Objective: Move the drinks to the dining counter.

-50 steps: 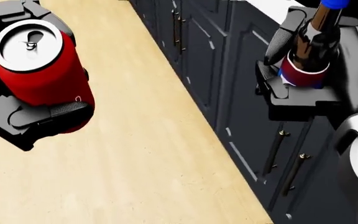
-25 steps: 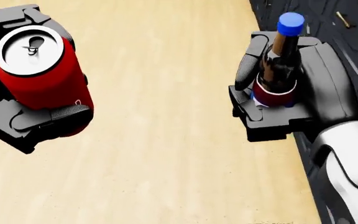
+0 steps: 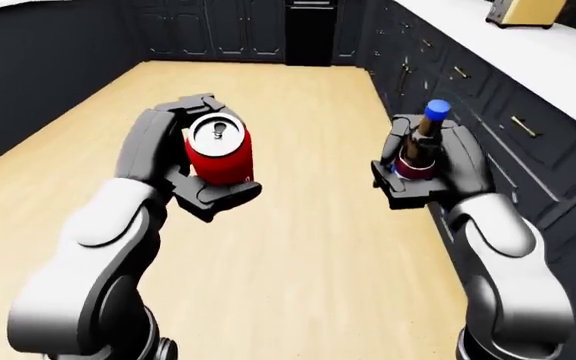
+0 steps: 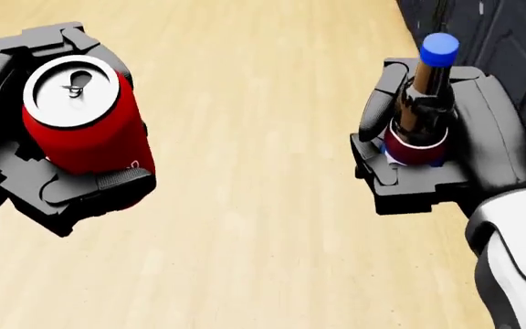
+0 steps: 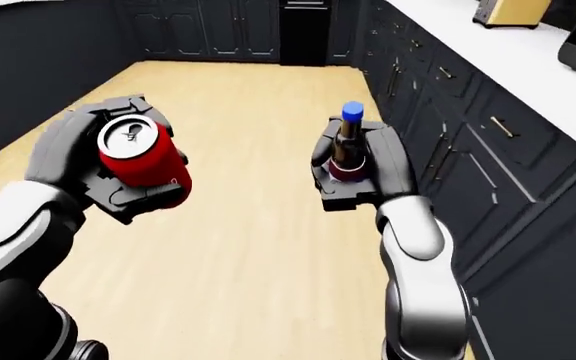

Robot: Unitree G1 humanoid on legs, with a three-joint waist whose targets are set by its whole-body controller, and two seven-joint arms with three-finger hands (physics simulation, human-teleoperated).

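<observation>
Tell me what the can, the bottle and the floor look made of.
Can: likely painted metal, glossy red wall, silver pull-tab top.
Bottle: probably dark glass with sheen; matte blue cap, perhaps plastic.
Floor: light wood planks, faint seams, matte.

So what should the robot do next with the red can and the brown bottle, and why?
Probably keep walking, holding both drinks upright. The left hand is closed round the red metal can and the right hand round the brown glass bottle with the blue cap. Both hang over the wooden floor; no dining counter clearly shows.
</observation>
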